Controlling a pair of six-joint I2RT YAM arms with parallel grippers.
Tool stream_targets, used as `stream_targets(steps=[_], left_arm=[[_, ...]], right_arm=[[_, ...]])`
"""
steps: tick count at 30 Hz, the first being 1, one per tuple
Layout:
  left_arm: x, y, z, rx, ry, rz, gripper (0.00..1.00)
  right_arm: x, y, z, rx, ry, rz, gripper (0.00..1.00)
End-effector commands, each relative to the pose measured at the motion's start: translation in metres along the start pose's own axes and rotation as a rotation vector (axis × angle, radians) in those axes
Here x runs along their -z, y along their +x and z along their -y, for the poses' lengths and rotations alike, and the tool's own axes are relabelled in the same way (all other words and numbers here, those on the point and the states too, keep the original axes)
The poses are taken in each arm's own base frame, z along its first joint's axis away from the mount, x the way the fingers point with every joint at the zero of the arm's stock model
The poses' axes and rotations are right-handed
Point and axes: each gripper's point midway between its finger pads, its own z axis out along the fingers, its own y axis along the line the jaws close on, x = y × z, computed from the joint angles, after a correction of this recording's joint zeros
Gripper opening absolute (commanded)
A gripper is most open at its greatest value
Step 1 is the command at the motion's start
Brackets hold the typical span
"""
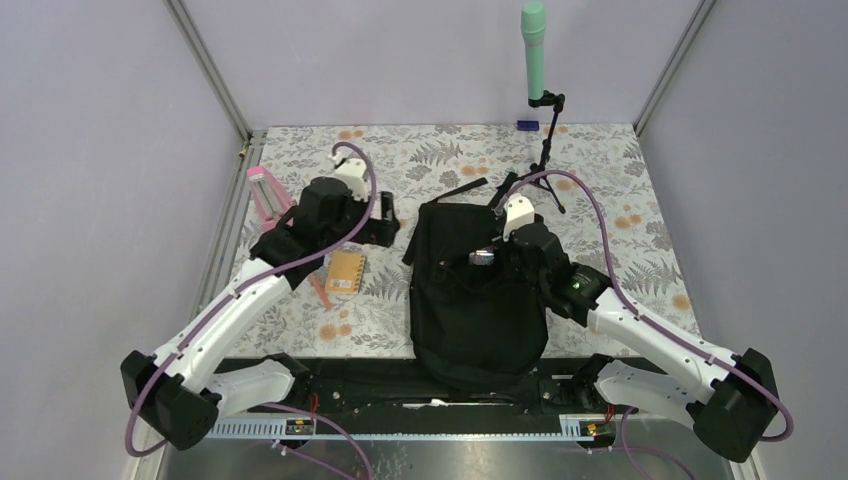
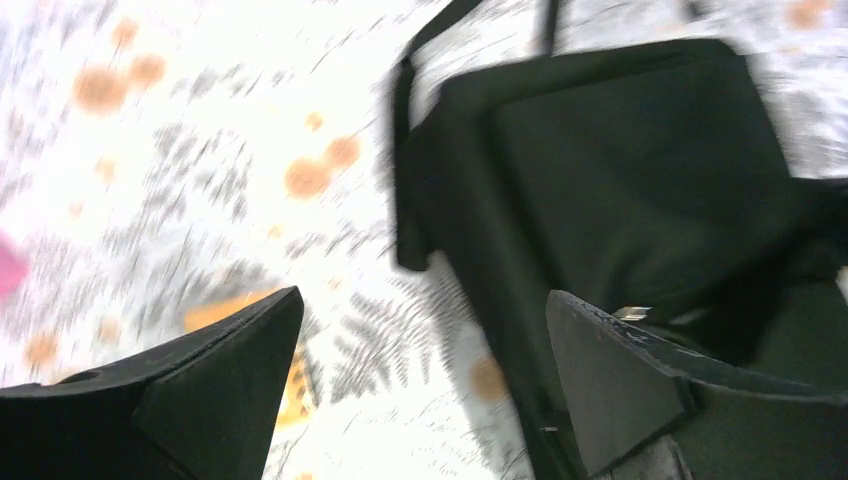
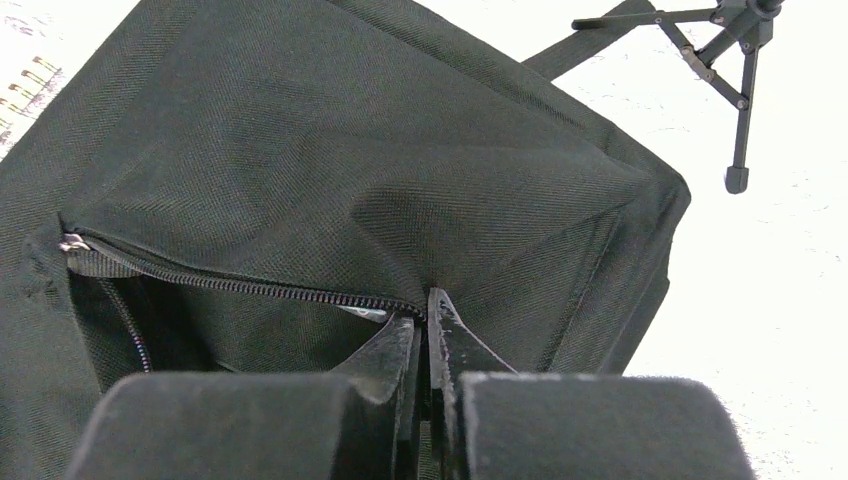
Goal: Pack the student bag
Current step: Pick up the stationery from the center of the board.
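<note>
Pinching the student bag (image 3: 350,150), right end effector (image 3: 425,305) pressed together, left end effector (image 2: 425,295) spread

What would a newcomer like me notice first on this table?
The big black student bag lies in the middle of the floral table, toward the near edge. The right end effector is pinched shut on fabric at its open zipper, while the left end effector hangs open beside the bag, near an orange notebook. A mint-green microphone stands at the far edge.
</note>
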Motion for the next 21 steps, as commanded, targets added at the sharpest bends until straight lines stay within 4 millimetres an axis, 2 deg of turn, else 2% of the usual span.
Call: stream_targets(steps=[1,7,9,12,15,17,18,21], left_arm=[[0.002,0.066,-0.068,0.232,-0.25,-0.171,0.97],[0.014,0.132,-0.142,0.382,-0.513,-0.196,0.99],[0.019,0.134,-0.163,0.47,-0.56,-0.154,0.99],[0.02,0.136,-0.178,0.507,-0.59,-0.148,0.99],[0.017,0.16,-0.194,0.565,-0.624,-0.227,0.98],[0.008,0.173,-0.197,0.631,-0.587,-0.279,0.93],[0.002,0.179,-0.193,0.65,-0.555,-0.31,0.87],[-0.003,0.185,-0.201,0.676,-0.557,-0.35,0.68]], right_arm=[[0.01,-0.031,-0.009,-0.065,-0.055,0.061,0.0],[0.021,-0.039,-0.008,-0.081,-0.066,0.088,0.0],[0.025,-0.041,-0.006,-0.089,-0.067,0.101,0.0],[0.03,-0.044,-0.003,-0.095,-0.06,0.121,0.0],[0.033,-0.044,-0.001,-0.097,-0.056,0.131,0.0],[0.035,-0.044,0.0,-0.101,-0.055,0.138,0.0],[0.036,-0.045,0.0,-0.103,-0.057,0.14,0.01],[0.038,-0.046,0.0,-0.109,-0.06,0.148,0.01]])
